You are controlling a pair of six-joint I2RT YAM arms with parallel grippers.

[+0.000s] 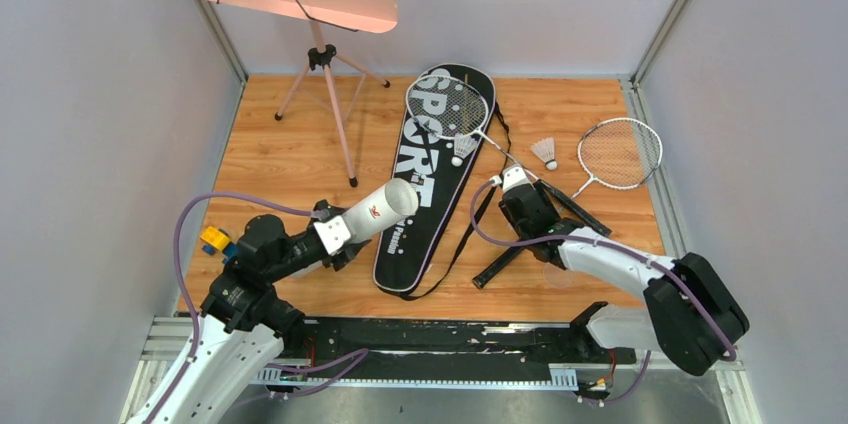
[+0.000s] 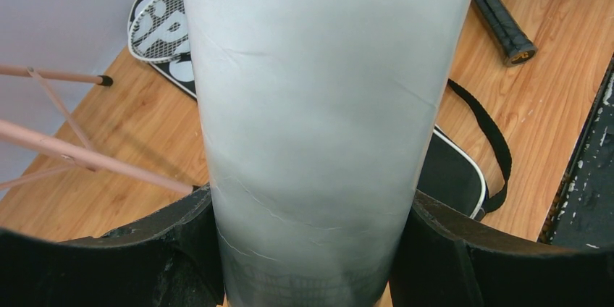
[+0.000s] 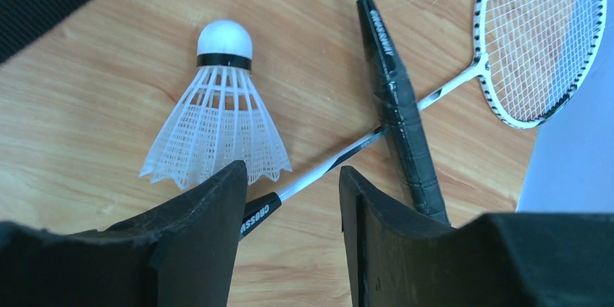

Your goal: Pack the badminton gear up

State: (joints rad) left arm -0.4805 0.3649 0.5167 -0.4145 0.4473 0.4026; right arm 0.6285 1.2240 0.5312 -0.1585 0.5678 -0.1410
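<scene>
Right gripper (image 3: 293, 177), jaws apart, hangs over crossed racket handles (image 3: 394, 104); a shuttlecock (image 3: 217, 119) lies just left in frame, bare wood (image 3: 87, 104) beyond. Left gripper (image 1: 335, 234) clamps the white tube (image 1: 380, 209).

So the black bag (image 1: 405, 244) lettered SPORT lies flat in the middle of the frame, strap trailing off to its right. One silver racket (image 1: 447, 107) has its white-strung head resting on the bag's top end. The other racket (image 1: 620, 153) sits on the wood at right, and their black handles cross lower down. One shuttlecock (image 1: 462, 149) lies by the first racket's head, another shuttlecock (image 1: 545, 152) between the two heads, and a third one (image 3: 217, 119) on its side beside the crossed handles. The long white tube (image 1: 380, 209) is tilted at lower left, open end up-right, clamped in the left gripper (image 1: 335, 234).
</scene>
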